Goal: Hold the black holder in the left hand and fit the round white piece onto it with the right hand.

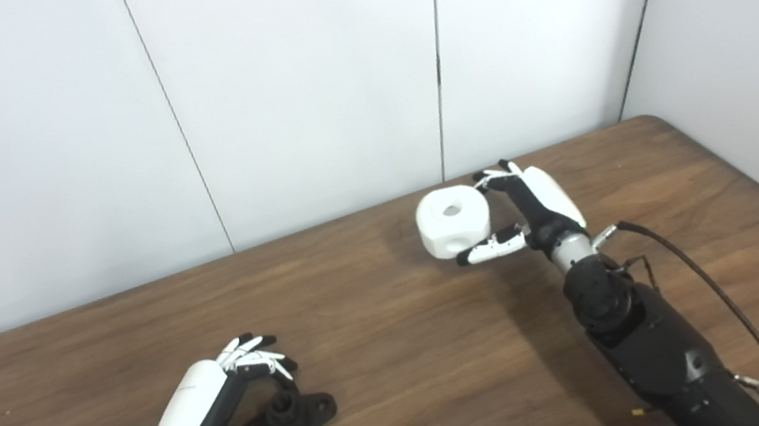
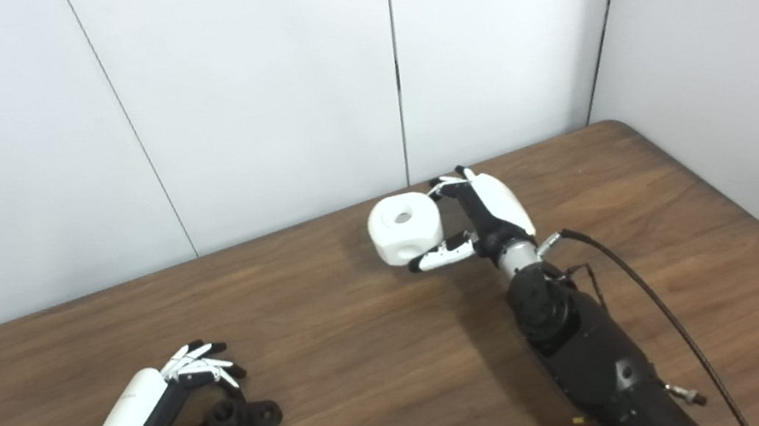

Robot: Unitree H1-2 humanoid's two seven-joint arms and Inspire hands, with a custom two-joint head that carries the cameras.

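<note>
The black holder (image 1: 297, 412) lies on the wooden counter (image 1: 381, 331) near its front-left part, inside the curl of the left hand (image 1: 217, 407), whose fingers (image 1: 255, 357) arch over it and whose thumb lies just in front; whether they actually press it I cannot tell. The round white piece (image 1: 453, 222) sits far off toward the back wall (image 1: 302, 83), the right hand (image 1: 531, 210) closed on its right side, fingers at the back, thumb in front. Bare counter stretches between the two, and the rounded right corner stays well clear of the right arm (image 1: 654, 345).
</note>
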